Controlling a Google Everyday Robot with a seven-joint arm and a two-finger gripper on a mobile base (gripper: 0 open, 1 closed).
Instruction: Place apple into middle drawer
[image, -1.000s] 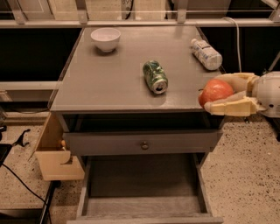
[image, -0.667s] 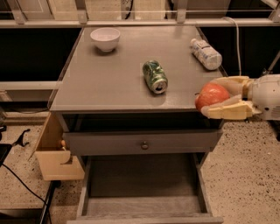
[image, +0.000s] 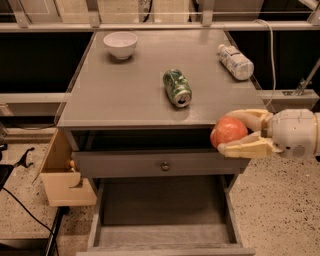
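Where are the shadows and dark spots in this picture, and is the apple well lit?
Camera view: the apple, held in the gripper off the table's front right corner, is brightly lit, paler on top; the open drawer's floor darkens toward the back, under the closed drawer front; the spaces on either side of the table are almost black.

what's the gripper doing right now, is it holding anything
gripper: fingers closed on the apple, held off the table's front right corner.
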